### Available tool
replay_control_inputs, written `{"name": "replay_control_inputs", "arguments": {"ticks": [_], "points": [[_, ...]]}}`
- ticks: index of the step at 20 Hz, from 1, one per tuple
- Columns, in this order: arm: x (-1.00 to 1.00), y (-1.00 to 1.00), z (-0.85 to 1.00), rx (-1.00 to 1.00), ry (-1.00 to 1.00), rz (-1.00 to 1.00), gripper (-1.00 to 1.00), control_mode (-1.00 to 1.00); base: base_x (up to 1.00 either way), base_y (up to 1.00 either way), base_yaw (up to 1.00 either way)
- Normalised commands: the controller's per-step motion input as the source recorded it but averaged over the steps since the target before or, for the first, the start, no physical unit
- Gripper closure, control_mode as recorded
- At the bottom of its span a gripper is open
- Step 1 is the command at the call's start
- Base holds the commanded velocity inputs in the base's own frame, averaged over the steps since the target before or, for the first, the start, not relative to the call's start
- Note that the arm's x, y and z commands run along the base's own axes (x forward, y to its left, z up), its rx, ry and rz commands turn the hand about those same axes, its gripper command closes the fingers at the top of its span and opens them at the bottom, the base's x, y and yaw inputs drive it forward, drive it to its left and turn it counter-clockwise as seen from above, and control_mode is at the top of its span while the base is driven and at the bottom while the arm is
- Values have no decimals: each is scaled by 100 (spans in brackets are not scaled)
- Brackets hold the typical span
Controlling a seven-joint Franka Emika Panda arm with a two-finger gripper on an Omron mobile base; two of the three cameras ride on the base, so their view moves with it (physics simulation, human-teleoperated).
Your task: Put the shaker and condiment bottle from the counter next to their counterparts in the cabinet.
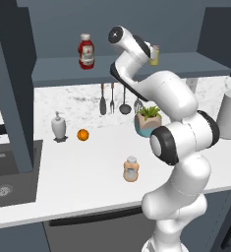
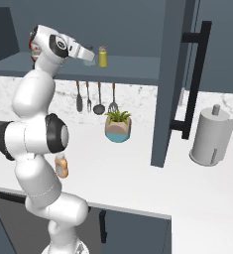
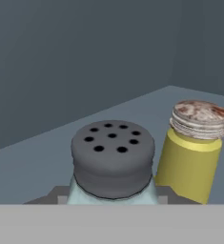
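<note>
Hand view, gripper (image 2: 89,55) holding shaker (image 3: 112,164) just beside yellow shaker (image 3: 192,152), open cabinet shelf (image 3: 32,162) behind

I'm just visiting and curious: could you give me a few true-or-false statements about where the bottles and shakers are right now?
1. The peach-orange condiment bottle stands on the white counter. True.
2. The red ketchup bottle is on the counter. False: it stands on the cabinet shelf.
3. The pale blue-grey shaker is beside the yellow shaker. True.
4. The yellow shaker lies on its side. False: it stands upright.
</note>
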Motion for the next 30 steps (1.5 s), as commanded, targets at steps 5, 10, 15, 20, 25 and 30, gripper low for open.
{"name": "replay_control_inputs", "arguments": {"ticks": [5, 10, 15, 20, 25, 30], "points": [[7, 0, 0, 0, 0, -3, -100, -100, 0, 0, 0], [0, 0, 0, 0, 0, -1, -100, -100, 0, 0, 0], [-3, 0, 1, 0, -5, 0, -100, -100, 0, 0, 0], [-23, 0, 8, 0, -10, 0, -100, -100, 0, 0, 0], [-41, 6, 1, 0, -10, 0, -100, -100, 0, 0, 0], [-66, 14, -1, 0, -4, 0, -100, -100, 0, 0, 0]]}}
